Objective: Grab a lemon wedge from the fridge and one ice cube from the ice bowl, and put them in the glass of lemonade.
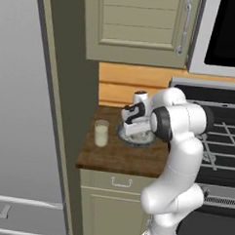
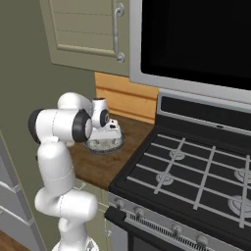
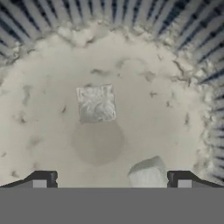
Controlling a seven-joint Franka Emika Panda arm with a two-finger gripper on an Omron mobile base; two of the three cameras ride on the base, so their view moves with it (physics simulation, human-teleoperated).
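wood counter (image 1: pixel 112 158) between fridge (image 1: pixel 22 109) and stove (image 2: pixel 196 166) | gripper (image 3: pixel 111 181) over ice bowl (image 1: pixel 122 135), jaws wide apart, nothing held | ice cube (image 3: pixel 96 103) centred in bowl | glass of lemonade (image 1: pixel 101 133) just left of bowl

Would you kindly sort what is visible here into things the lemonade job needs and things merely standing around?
Needed: ice bowl, ice cube, glass of lemonade, fridge, the open gripper over the bowl.
Standing around: stove, wall cabinet, microwave.

Grey-blue ice bowl (image 1: pixel 136 138) with dark ribbed stripes and whitish speckled ice; pale yellowish-white glass of lemonade (image 1: pixel 101 133); dark brown wooden counter (image 1: pixel 112 156); beige cabinets (image 1: pixel 139 25); black stove (image 2: pixel 196 166).
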